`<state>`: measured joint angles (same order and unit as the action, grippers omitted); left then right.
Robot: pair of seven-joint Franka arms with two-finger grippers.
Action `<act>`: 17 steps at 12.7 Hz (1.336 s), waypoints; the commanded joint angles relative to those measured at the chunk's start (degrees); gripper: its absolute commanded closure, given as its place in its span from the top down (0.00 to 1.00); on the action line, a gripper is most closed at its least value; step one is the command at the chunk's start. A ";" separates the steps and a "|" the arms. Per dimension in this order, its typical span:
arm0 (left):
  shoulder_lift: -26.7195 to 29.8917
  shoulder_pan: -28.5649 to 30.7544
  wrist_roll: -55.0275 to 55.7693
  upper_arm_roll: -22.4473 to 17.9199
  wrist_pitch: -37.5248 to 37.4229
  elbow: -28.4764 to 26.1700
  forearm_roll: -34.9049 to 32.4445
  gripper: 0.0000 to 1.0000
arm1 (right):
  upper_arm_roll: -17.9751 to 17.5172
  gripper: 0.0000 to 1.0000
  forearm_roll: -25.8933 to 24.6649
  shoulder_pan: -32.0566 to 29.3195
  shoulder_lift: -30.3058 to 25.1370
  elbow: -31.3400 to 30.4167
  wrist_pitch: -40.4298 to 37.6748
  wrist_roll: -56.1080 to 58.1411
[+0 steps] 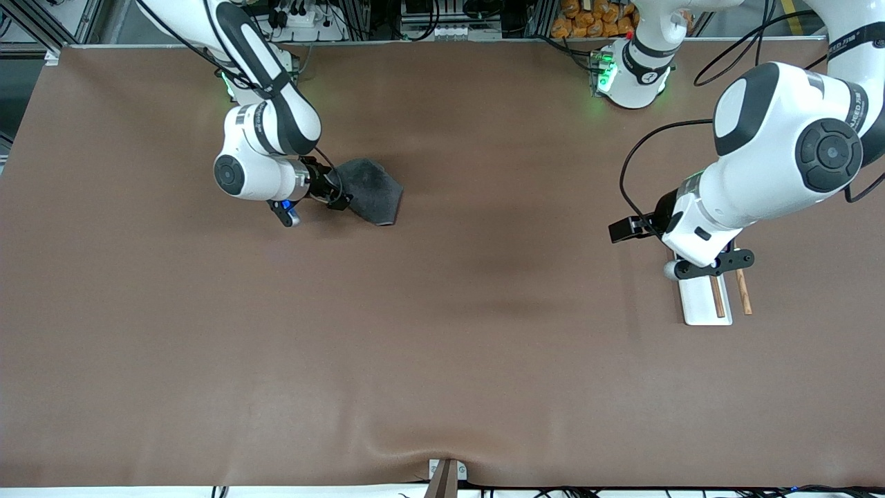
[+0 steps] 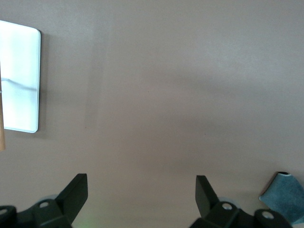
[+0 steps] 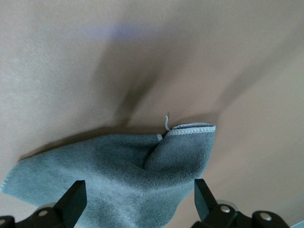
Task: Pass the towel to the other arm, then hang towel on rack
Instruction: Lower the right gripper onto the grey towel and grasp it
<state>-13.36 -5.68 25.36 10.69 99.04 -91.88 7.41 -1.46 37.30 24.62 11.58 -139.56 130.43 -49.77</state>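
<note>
The dark grey towel (image 1: 373, 190) lies crumpled on the brown table near the right arm's end, and it fills the lower part of the right wrist view (image 3: 123, 180). My right gripper (image 1: 337, 191) is open at the towel's edge, with its fingers still above the cloth (image 3: 138, 190). The rack (image 1: 702, 299), a white base with two brown rods (image 1: 719, 297), stands at the left arm's end. My left gripper (image 1: 626, 229) is open and empty above the table beside the rack (image 2: 141, 183). The left wrist view shows the rack's base (image 2: 19, 76) and a corner of the towel (image 2: 285, 197).
The brown mat (image 1: 442, 332) covers the whole table. The arms' bases and cables stand along the table edge farthest from the front camera. A small bracket (image 1: 446, 474) sits at the edge nearest the front camera.
</note>
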 commanded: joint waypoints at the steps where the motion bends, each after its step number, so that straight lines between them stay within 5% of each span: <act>1: 0.35 -0.21 0.83 0.12 -0.25 -0.23 -1.35 1.00 | 0.40 1.00 1.29 1.92 1.25 -0.36 2.01 -0.16; 4: 0.44 0.06 0.74 0.12 -0.34 -0.31 -1.35 1.00 | 0.40 1.00 1.29 2.28 2.57 -0.36 3.42 -0.07; 8: 0.44 0.06 0.74 0.12 -0.34 -0.93 -1.35 1.00 | 0.40 0.82 1.29 4.29 3.18 -0.36 4.65 -0.16; 13: 0.44 0.32 0.74 0.03 -0.34 -1.80 -1.35 1.00 | 0.40 0.22 1.29 4.91 3.27 -0.27 4.57 -0.16; 17: 0.44 0.23 0.65 0.03 -0.25 -1.98 -1.52 1.00 | 0.40 0.00 1.29 4.74 2.75 -0.10 3.87 -0.16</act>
<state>-13.36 -5.51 25.36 10.59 99.00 -93.48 7.33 -1.44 37.33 28.71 14.65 -139.74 134.33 -49.78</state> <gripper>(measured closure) 0.000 0.907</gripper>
